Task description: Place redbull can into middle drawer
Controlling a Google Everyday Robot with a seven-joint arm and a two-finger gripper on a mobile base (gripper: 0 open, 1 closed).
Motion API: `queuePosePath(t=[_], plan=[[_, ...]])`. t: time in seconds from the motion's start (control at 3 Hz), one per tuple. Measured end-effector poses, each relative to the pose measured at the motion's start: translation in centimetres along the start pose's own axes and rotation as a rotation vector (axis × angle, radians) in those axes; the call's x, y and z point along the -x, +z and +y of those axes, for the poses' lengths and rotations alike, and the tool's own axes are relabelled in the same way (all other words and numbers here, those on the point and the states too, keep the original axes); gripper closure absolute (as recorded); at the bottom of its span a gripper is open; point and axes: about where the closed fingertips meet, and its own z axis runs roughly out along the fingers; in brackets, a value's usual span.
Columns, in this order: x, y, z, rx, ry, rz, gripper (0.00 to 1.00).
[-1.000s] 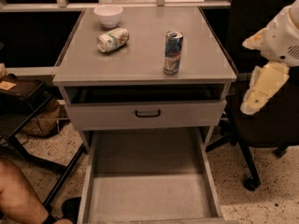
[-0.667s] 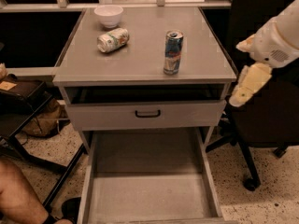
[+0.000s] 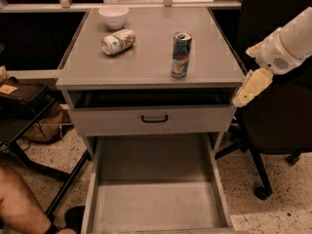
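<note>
Brown bag (image 3: pixel 44 128): on the speckled floor at far left, behind black metal legs, beside the cabinet.
Bare leg (image 3: pixel 17 204): a person's, in the lower left corner, near the front left corner of the pulled-out drawer.
White bowl (image 3: pixel 113 16): upright at the back left of the grey cabinet top (image 3: pixel 146 65).
White-and-green can (image 3: pixel 118 41): lying on its side just in front of the bowl, well apart from the taller can.
Top drawer front (image 3: pixel 112 121): grey, with a black handle. It is slightly pulled out, leaving a dark gap under the cabinet top, and it overhangs the rear of the drawer below.
Middle drawer (image 3: pixel 156 206): pulled far out toward the camera, with its flat grey floor and low side walls in view.
Redbull can (image 3: pixel 181 54): upright on the cabinet top, right of centre and near the front edge, above the drawer and not in it.
Gripper (image 3: pixel 248 87): cream-coloured, off the cabinet's right side near the front right corner of the top. It points down and left and is apart from the redbull can. It is open.
Black office chair (image 3: pixel 275 126): behind the gripper, right of the cabinet, with a caster on the floor.
</note>
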Motion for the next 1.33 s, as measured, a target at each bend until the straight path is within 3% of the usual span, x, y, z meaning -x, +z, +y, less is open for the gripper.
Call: queuePosePath(t=[0.33, 0.67, 1.0, 1.33], plan=[[0.0, 1.6, -0.8, 0.030, -0.004, -0.021, 0.00], [1.0, 3.8, -4.0, 0.014, -0.013, -0.120, 0.00], [2.1, 5.7, -7.8, -0.049, -0.009, -0.230, 0.00], [3.5, 8.0, -10.5, -0.076, -0.018, -0.273, 0.00]])
